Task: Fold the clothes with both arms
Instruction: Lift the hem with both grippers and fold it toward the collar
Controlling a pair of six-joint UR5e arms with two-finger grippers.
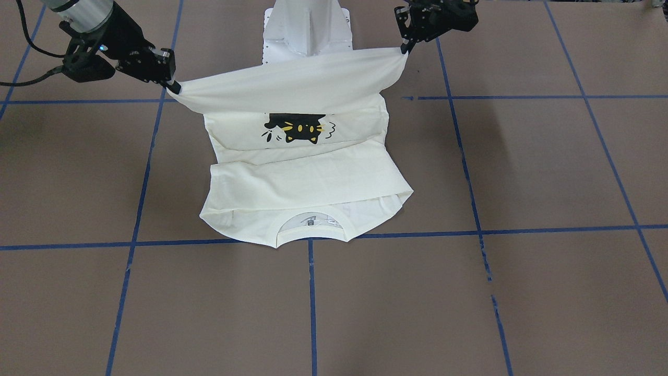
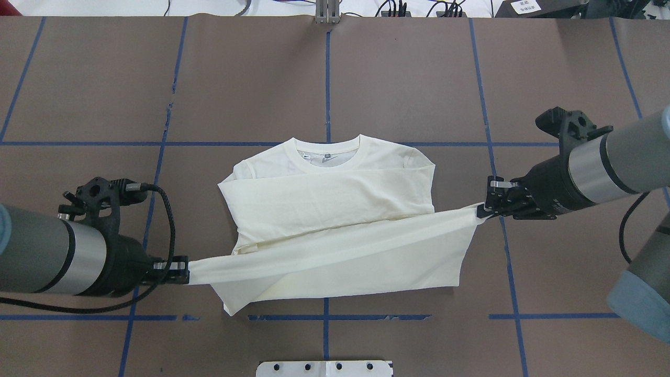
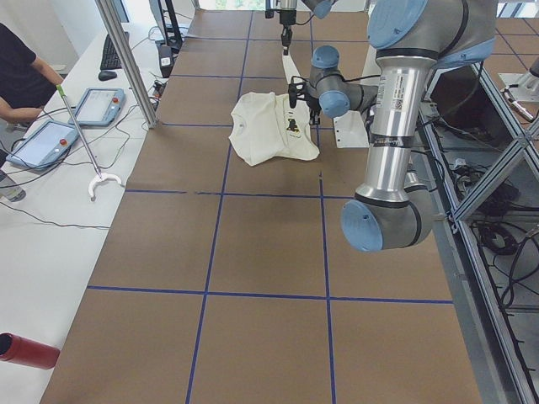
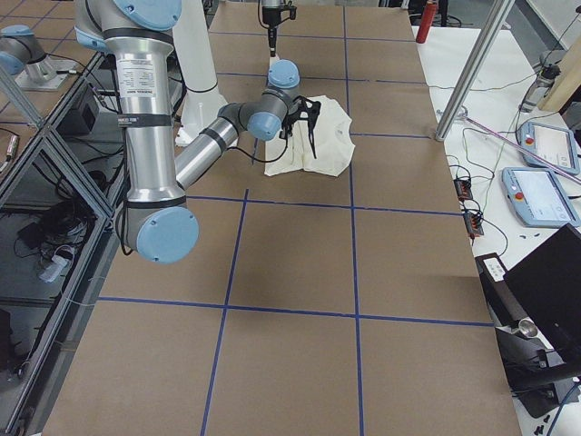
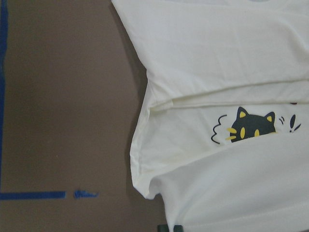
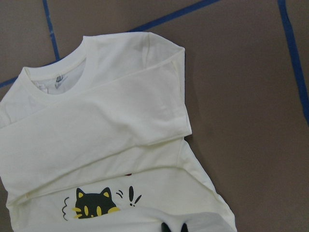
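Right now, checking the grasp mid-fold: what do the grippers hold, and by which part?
The shirt: the left gripper and right gripper each pinch one corner of its raised bottom hem.

Brown table (image 2: 408, 68) with a grid of blue tape lines (image 2: 327, 78), cream shirt (image 2: 330, 193) mostly flat at its centre

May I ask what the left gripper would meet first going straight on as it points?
The left gripper, shut on the shirt at its lifted hem, points nearly straight down, so it would press into that stretched cloth first, then probably the folded body below; depth is unclear.
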